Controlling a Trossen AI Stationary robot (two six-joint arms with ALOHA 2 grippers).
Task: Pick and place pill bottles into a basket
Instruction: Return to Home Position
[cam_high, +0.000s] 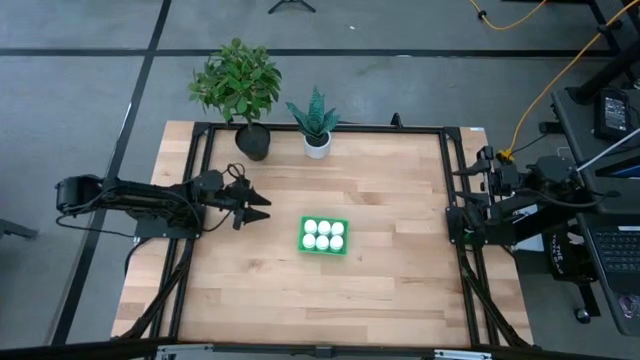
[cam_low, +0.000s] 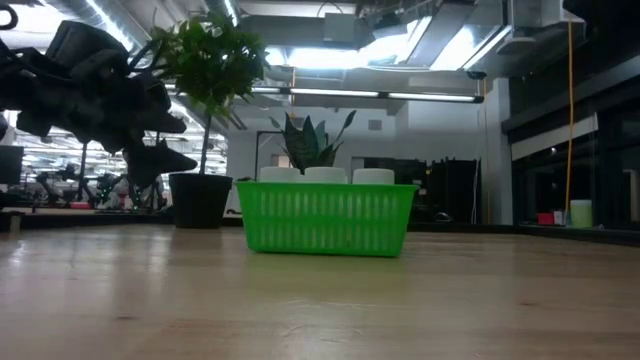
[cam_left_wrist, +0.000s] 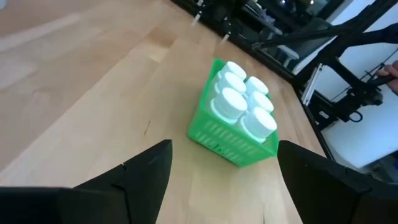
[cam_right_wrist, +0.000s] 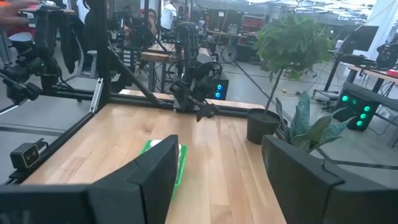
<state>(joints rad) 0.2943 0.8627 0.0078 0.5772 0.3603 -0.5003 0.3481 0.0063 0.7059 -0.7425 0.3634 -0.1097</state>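
- Sitting near the middle of the desk in the high view, the basket holds all six pill bottles in two rows. The left gripper hangs between it and the left edge, fingers released. The right arm is folded at the right edge.
- Low view: the bottles' white tops show above the basket's rim, and the left gripper is up off the desk.
- Left wrist view: its fingers are spread wide, grasping nothing, with the full basket beyond them.
- Right wrist view: the right gripper is likewise spread and empty, and one finger partly hides the basket.

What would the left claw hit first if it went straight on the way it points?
Probably the green basket full of pill bottles, dead ahead of the open left claw; its height over the basket is unclear.
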